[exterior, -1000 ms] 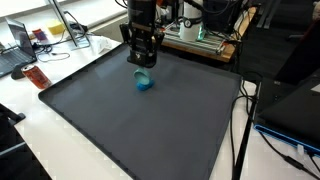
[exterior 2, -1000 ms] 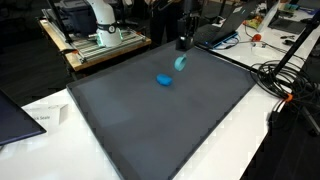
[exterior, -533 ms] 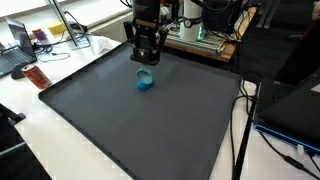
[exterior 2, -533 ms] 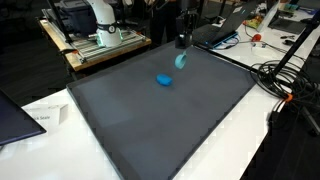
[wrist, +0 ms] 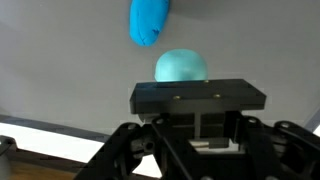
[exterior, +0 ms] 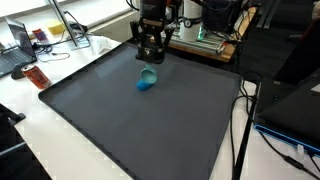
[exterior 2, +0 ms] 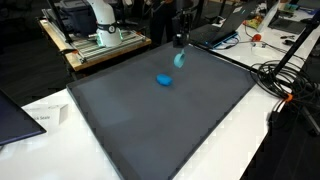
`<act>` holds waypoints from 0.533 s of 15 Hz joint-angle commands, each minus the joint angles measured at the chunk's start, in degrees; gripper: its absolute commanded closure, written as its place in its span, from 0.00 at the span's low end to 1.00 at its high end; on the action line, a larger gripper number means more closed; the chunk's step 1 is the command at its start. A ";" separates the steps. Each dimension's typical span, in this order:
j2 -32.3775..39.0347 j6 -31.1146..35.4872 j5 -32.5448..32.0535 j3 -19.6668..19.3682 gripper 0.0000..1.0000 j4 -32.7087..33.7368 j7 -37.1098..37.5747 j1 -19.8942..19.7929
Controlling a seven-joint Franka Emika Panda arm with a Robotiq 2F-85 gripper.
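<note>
The tool (exterior: 150, 60) is seen pressed together on a teal cup (exterior: 149, 73), which is pinched and held tilted above the dark mat (exterior: 130, 130). In an exterior view the cup (exterior 2: 180, 60) is shown hanging just under the tool, clear of the mat and near its far edge. In the wrist view the cup's rounded teal side (wrist: 181, 67) is seen just beyond the tool's black body. A blue object (exterior: 144, 86) is seen lying on the mat close by, apart from the cup. The mat is carried by a white surface (exterior: 40, 115), and cables (exterior: 240, 120) are draped along one edge.
</note>
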 commanded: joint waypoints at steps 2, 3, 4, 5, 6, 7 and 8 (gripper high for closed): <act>-4.16 5.61 1.77 0.53 0.72 -5.66 -3.20 -1.54; -4.58 6.94 1.86 0.49 0.72 -6.42 -3.73 -1.71; -4.89 7.89 2.59 0.49 0.72 -6.98 -4.67 -1.88; -5.09 8.71 3.91 0.48 0.72 -7.49 -5.92 -2.05; -5.08 9.08 5.77 0.46 0.72 -7.58 -7.29 -2.17; -5.08 9.23 7.48 0.42 0.72 -7.63 -8.54 -2.25; -4.77 8.66 9.47 0.34 0.72 -7.07 -9.92 -2.36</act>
